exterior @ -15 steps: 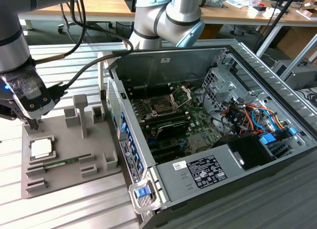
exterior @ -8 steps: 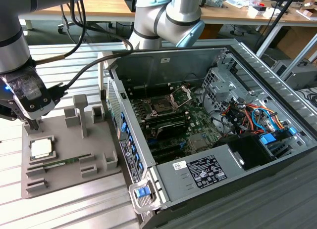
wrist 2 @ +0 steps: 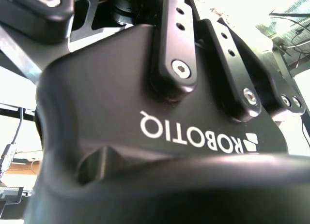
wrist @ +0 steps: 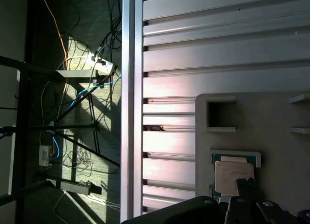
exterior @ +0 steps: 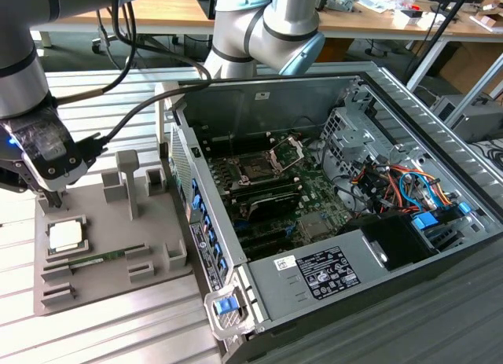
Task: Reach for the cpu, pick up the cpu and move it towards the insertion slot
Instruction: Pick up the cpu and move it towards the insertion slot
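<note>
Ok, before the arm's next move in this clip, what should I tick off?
1. cpu flat in its tray recess: ok.
2. cpu free, not held: ok; the gripper hangs just above the tray beside it.
3. gripper centred over cpu: not ok, it looks off to one edge.
4. slot bare, its bracket raised: ok.
5. case side open above the slot: ok.
6. cpu apart from memory stick: ok.

You have: cpu [wrist: 233, 174] in a tray [wrist: 271, 112] recess, hand [wrist: 246, 192] at its edge; tray on slatted tabletop [wrist: 218, 54]; cables [wrist: 72, 103] and a power strip [wrist: 102, 65] on the floor [wrist: 87, 21] beside.
</note>
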`<state>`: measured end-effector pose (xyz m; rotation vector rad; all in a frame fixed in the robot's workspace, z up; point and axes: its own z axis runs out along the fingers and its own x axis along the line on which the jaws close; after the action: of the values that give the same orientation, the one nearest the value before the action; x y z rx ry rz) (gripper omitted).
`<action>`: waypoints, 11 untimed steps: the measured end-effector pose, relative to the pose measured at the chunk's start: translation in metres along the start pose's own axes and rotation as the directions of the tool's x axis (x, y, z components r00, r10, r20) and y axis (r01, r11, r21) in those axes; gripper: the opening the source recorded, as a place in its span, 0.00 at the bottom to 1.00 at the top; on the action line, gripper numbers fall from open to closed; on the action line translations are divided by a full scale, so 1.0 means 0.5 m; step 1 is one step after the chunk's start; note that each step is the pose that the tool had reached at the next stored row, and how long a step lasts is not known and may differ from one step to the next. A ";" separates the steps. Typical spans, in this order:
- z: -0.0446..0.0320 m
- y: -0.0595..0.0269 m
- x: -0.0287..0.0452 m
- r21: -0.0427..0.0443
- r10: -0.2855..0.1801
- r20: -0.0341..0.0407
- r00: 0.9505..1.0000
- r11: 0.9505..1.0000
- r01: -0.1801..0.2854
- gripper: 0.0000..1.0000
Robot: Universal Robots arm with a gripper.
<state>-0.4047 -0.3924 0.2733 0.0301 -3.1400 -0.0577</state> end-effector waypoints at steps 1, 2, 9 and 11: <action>0.001 0.000 0.000 0.000 0.000 0.000 1.000 1.000 0.000 0.11; 0.001 0.000 0.000 0.000 0.000 0.000 1.000 1.000 0.000 0.11; 0.005 0.000 0.000 0.000 0.000 0.000 1.000 1.000 0.000 0.11; 0.005 0.000 0.000 0.000 0.000 0.000 1.000 1.000 0.000 0.11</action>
<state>-0.4047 -0.3924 0.2707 0.0300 -3.1400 -0.0578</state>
